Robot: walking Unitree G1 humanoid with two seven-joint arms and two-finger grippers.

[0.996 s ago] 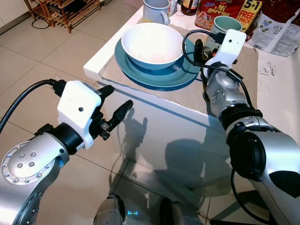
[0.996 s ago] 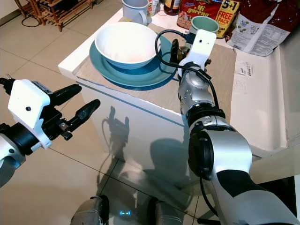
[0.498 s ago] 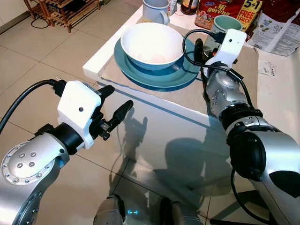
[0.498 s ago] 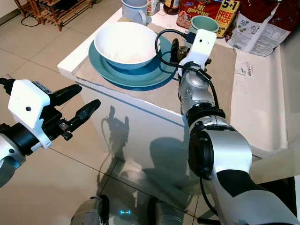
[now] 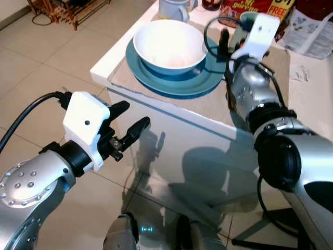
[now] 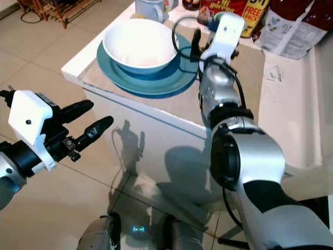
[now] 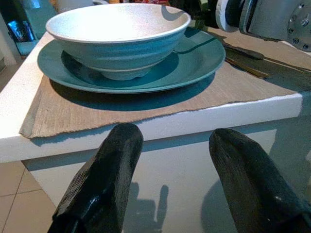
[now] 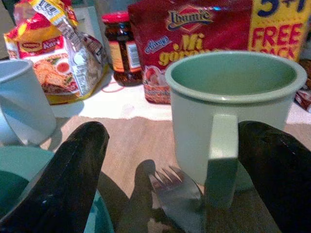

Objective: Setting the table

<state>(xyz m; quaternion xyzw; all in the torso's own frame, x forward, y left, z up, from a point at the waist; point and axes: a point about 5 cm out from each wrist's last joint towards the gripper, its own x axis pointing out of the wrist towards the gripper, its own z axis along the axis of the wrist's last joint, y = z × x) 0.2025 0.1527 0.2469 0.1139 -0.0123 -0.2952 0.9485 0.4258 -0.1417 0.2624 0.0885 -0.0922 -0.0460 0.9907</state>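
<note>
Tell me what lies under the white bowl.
The white bowl sits on a teal plate, which rests on a woven placemat at the table's corner. The plate's centre is hidden by the bowl.
</note>
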